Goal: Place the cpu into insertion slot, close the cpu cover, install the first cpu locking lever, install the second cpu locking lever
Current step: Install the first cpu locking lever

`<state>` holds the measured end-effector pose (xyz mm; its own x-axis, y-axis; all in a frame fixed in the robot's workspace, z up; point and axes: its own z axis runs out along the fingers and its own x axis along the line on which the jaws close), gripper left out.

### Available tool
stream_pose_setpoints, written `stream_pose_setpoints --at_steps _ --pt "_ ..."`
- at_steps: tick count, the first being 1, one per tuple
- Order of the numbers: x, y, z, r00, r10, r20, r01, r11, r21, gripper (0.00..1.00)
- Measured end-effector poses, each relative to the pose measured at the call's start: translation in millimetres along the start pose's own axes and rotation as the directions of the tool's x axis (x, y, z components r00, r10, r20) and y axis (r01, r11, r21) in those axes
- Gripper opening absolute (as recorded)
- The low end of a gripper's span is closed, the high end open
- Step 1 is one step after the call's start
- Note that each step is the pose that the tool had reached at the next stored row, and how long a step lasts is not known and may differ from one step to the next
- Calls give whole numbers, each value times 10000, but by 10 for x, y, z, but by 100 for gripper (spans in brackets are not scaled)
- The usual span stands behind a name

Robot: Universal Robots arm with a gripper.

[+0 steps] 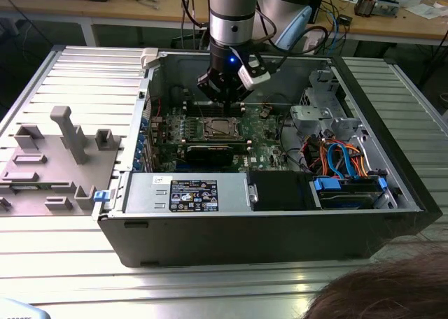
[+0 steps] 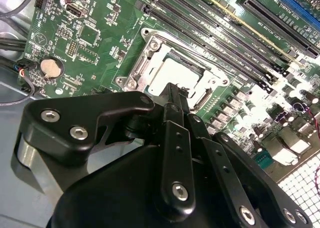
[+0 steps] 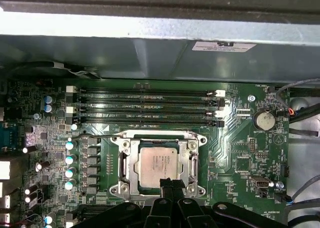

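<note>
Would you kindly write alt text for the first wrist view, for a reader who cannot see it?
A small square silvery-tan cpu sits on a green motherboard, framed by the thin silvery metal cpu cover. The black gripper is at one edge of the cover; long dark memory slots run along the opposite side.

Open case [image 1: 280, 228] lies on the desk [image 1: 91, 67]; fixture tray [image 1: 49, 158] on the desk at the exterior view's left of it. Motherboard [image 3: 240, 158] flat inside the case, power supply [image 1: 189, 193] along the wall nearest the exterior camera, drive cage [image 1: 329, 109] at the exterior view's right. The cpu [image 3: 157, 163] sits in the socket mid-board, cpu cover [image 3: 124, 160] flat around it. Memory slots [image 3: 145, 108] lie between socket and case wall, coin battery [image 3: 263, 120] past their end. Tool [image 3: 169, 184] hangs over the socket's edge.
</note>
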<state>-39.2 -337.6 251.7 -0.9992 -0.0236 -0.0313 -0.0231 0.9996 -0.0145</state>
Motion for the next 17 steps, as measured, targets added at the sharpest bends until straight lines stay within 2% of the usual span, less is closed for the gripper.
stream_pose_setpoints --at_steps 15,16,17 --pt "0 0 0 9986 527 -7 -527 9986 17 11" --pt "0 0 0 9972 742 -10 -742 9972 24 11" --pt "0 0 0 9944 1059 -14 -1059 9944 34 11"
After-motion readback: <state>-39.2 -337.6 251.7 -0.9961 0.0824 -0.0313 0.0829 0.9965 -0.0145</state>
